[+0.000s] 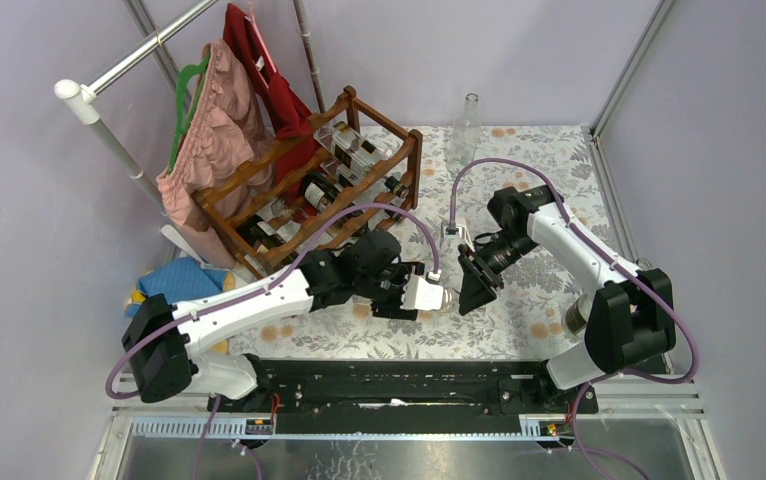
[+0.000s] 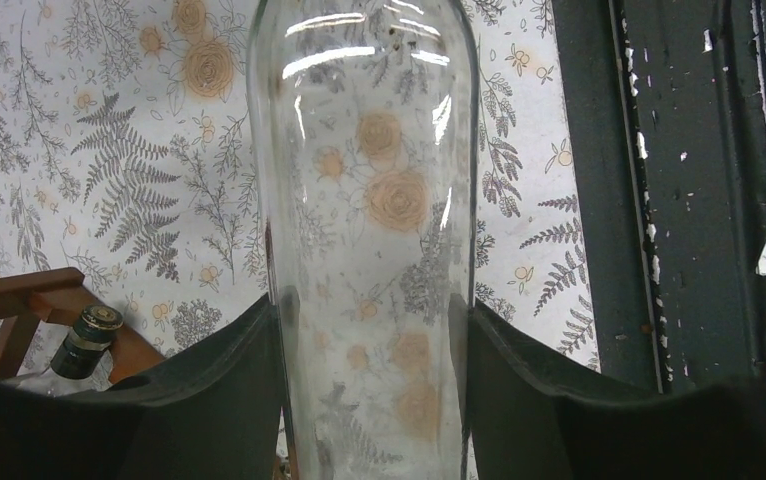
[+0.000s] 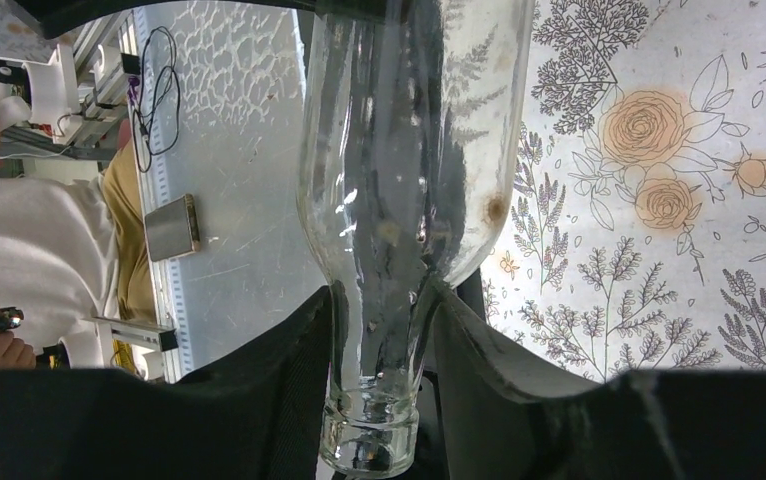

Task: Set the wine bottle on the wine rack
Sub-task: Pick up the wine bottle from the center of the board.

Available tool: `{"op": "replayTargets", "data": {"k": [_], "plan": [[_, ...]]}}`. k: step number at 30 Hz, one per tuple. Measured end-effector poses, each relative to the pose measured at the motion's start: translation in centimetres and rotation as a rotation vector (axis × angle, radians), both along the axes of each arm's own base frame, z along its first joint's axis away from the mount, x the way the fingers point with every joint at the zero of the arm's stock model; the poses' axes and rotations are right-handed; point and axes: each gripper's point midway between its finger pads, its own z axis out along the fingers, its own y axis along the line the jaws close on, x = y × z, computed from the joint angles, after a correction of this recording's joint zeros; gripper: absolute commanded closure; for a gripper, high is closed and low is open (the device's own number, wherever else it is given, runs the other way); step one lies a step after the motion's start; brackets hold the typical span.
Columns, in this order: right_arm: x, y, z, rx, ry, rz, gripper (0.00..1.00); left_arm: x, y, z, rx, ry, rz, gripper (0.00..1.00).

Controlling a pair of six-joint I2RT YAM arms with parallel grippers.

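Note:
A clear, empty wine bottle [image 1: 447, 297] is held lying on its side above the flowered cloth, between my two grippers. My left gripper [image 1: 427, 295] is shut on its wide body; in the left wrist view both fingers press the glass of the wine bottle [image 2: 364, 200] on either side of the left gripper [image 2: 369, 350]. My right gripper [image 1: 474, 283] is shut on the neck. The right wrist view shows the wine bottle [image 3: 409, 150] with the right gripper [image 3: 384, 340] pinching it just above the lip. The dark reddish-brown wine rack [image 1: 309, 190] stands at the back left, with several dark bottles in it.
A second clear bottle [image 1: 467, 125] stands upright at the back of the table. Pink and red garments [image 1: 214, 130] hang on a white rail behind the rack. A blue cloth [image 1: 174, 280] lies at the left edge. A black rail [image 2: 699, 180] runs along the near edge.

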Motion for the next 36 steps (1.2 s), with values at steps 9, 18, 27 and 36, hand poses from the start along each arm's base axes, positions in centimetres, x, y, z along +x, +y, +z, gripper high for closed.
{"op": "replayTargets", "data": {"k": [9, 18, 27, 36], "plan": [[-0.1, -0.1, -0.4, -0.014, 0.038, 0.003, 1.00, -0.1, -0.1, -0.6, 0.007, 0.027, -0.004, 1.00], [-0.1, -0.2, -1.9, -0.041, 0.110, 0.018, 0.53, -0.2, -0.1, -2.1, 0.029, 0.102, 0.000, 1.00], [-0.2, 0.1, -2.1, -0.010, 0.116, 0.026, 0.46, -0.3, 0.1, -2.6, 0.029, 0.180, 0.030, 1.00], [0.1, -0.3, -2.8, -0.044, 0.127, 0.021, 0.97, -0.5, 0.1, -2.3, 0.021, 0.216, 0.048, 0.99]]}}
